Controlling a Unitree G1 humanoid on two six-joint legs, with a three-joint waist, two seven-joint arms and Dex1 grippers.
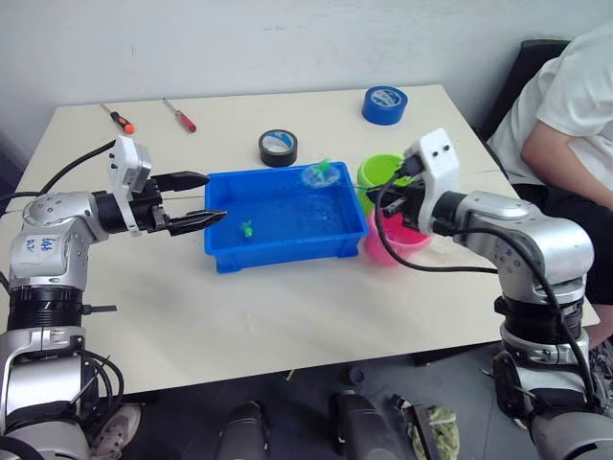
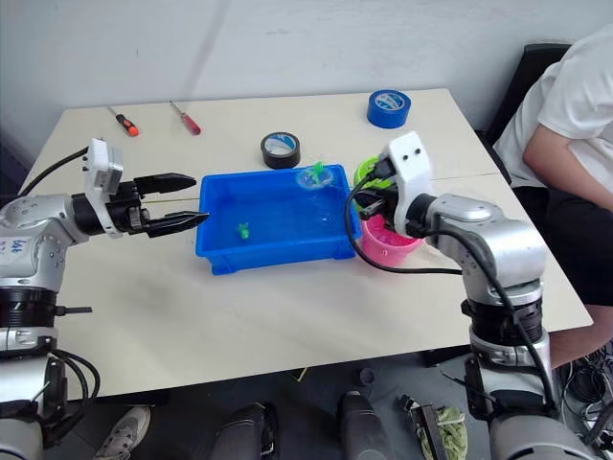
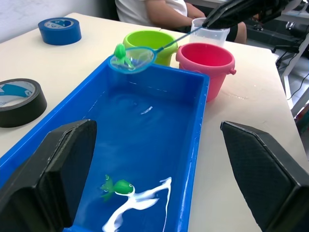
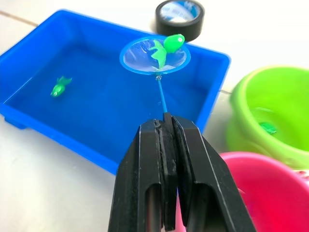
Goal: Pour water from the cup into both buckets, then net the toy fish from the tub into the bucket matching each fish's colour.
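Note:
The blue tub (image 1: pixel 278 251) holds water and one green toy fish (image 1: pixel 246 228). My right gripper (image 4: pixel 166 123) is shut on the thin handle of a small round net (image 4: pixel 153 57). The net hangs over the tub's far right corner with a green fish (image 4: pixel 170 43) in it. Just right of the tub stand the lime green bucket (image 1: pixel 378 171), with a green fish (image 4: pixel 267 127) inside, and the pink bucket (image 1: pixel 393 247). The clear cup (image 3: pixel 208 29) stands to the right of the pink bucket. My left gripper (image 1: pixel 213 197) is open at the tub's left end, holding nothing.
A black tape roll (image 1: pixel 278 147) lies just behind the tub and a blue tape roll (image 1: pixel 384 103) at the back right. Two screwdrivers (image 1: pixel 120 119) (image 1: pixel 180 115) lie at the back left. A person (image 1: pixel 565 105) sits at the table's right side.

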